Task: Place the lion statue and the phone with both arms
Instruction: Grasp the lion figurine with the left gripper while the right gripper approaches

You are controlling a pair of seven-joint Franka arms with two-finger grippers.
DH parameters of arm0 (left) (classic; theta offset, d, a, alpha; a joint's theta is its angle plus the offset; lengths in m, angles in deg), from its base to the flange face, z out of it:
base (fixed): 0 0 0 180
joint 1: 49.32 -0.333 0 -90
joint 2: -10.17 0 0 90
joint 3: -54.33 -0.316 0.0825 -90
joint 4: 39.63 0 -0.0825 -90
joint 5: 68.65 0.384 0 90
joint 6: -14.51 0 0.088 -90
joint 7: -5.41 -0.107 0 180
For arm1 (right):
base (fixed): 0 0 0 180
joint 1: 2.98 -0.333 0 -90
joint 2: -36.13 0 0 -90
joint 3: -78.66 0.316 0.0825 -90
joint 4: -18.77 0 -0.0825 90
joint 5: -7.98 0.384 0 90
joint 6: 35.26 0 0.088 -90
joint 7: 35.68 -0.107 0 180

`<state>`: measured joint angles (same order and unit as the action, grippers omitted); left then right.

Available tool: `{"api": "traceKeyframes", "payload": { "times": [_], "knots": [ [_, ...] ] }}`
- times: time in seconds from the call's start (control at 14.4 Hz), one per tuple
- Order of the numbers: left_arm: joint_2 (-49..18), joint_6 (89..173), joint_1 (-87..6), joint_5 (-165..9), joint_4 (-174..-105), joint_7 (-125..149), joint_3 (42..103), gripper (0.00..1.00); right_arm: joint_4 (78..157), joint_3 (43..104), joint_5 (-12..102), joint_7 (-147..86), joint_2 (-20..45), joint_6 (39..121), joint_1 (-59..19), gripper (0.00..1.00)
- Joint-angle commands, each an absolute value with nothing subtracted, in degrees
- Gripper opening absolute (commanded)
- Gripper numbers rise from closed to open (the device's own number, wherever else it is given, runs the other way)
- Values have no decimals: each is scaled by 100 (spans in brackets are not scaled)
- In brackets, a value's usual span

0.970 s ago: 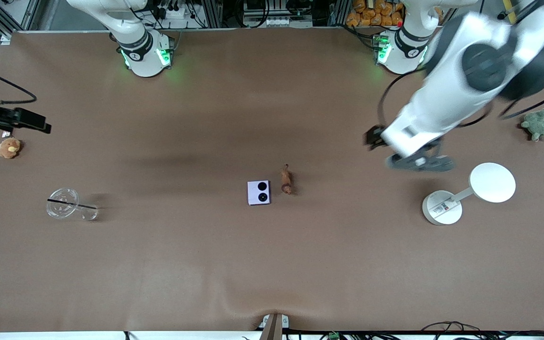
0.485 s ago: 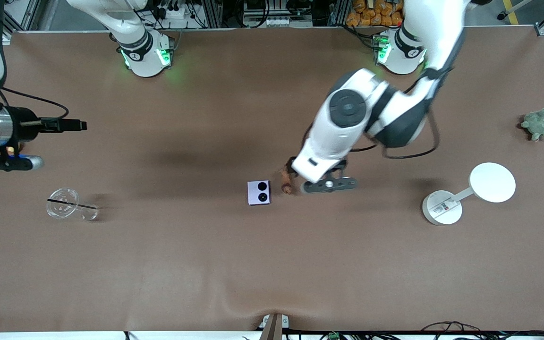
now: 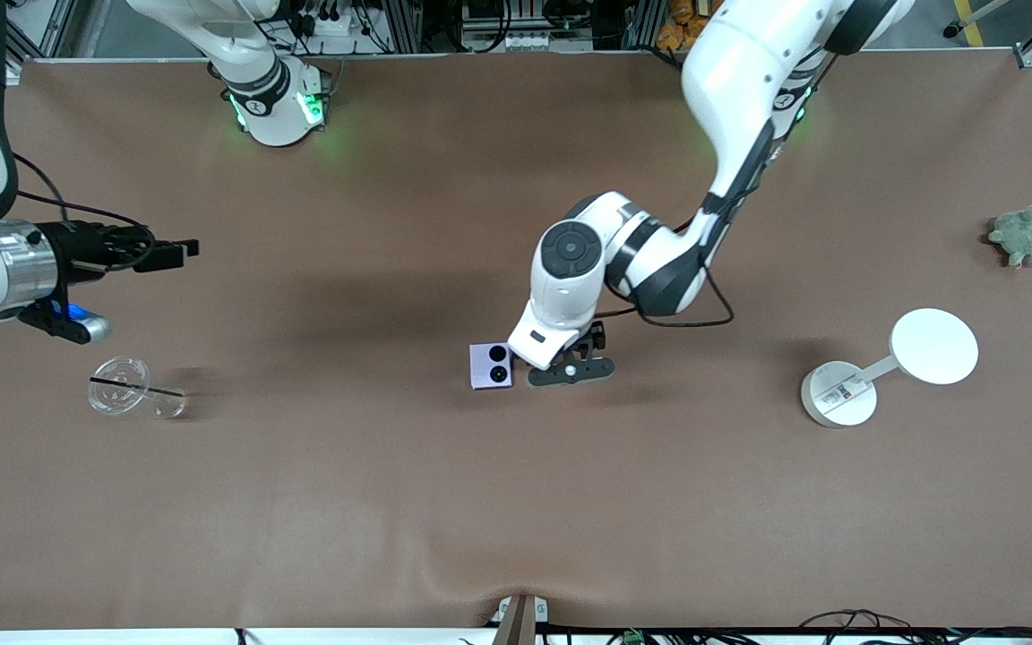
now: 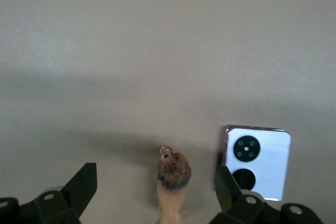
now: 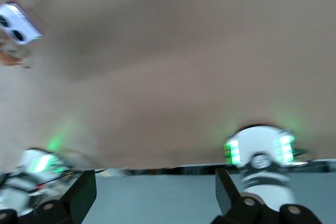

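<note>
The lion statue [image 4: 173, 179], a slender orange-brown figurine, lies on the brown table between the spread fingers of my left gripper [image 4: 155, 195], which is open just above it and touches nothing. In the front view the left wrist hides the statue. The phone [image 3: 490, 365], a pale-lavender square with two black camera circles, lies flat beside the statue toward the right arm's end, next to one left finger [image 4: 228, 184]. My right gripper [image 3: 177, 252] hangs open and empty in the air over the right arm's end of the table. Its wrist view shows the phone [image 5: 20, 22] small and distant.
A clear cup with a straw [image 3: 133, 389] lies on its side under the right arm. A white round-based lamp [image 3: 883, 367] lies toward the left arm's end, with a green plush toy [image 3: 1022, 235] farther from the front camera.
The left arm has swung from beside the lamp to the table's middle and come down over the lion statue. The right gripper has moved a little toward the middle. Both grippers stayed open.
</note>
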<state>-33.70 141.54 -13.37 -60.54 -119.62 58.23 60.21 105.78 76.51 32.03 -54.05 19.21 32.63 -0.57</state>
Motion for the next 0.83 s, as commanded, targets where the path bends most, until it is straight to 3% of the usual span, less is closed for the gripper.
{"api": "traceKeyframes", "payload": {
  "times": [0.0, 0.35, 0.49, 0.69, 0.76],
  "knots": [
    [-3631, 14186, -1276, -5943, -11759, 5955, 5943, 100, 10534, 7699, 3846, -6175, 1689, 3294, -87, 100],
    [-3869, 14520, -1162, -5934, -11768, 5990, 5943, 84, 10482, 7699, 3962, -8380, 1452, 4084, -762, 100],
    [-3913, 14538, -1171, -5934, -11768, 5973, 5943, 61, 10482, 7699, 3945, -8944, 1337, 4453, -1105, 100],
    [-3905, 14538, -1171, -5934, -11768, 5946, 5943, 10, 10490, 7699, 3919, -9516, 1161, 4795, -1535, 100],
    [-3887, 14538, -1171, -5925, -11768, 5946, 5943, 0, 10543, 7699, 3892, -9727, 1135, 5006, -1676, 100]
  ]
}}
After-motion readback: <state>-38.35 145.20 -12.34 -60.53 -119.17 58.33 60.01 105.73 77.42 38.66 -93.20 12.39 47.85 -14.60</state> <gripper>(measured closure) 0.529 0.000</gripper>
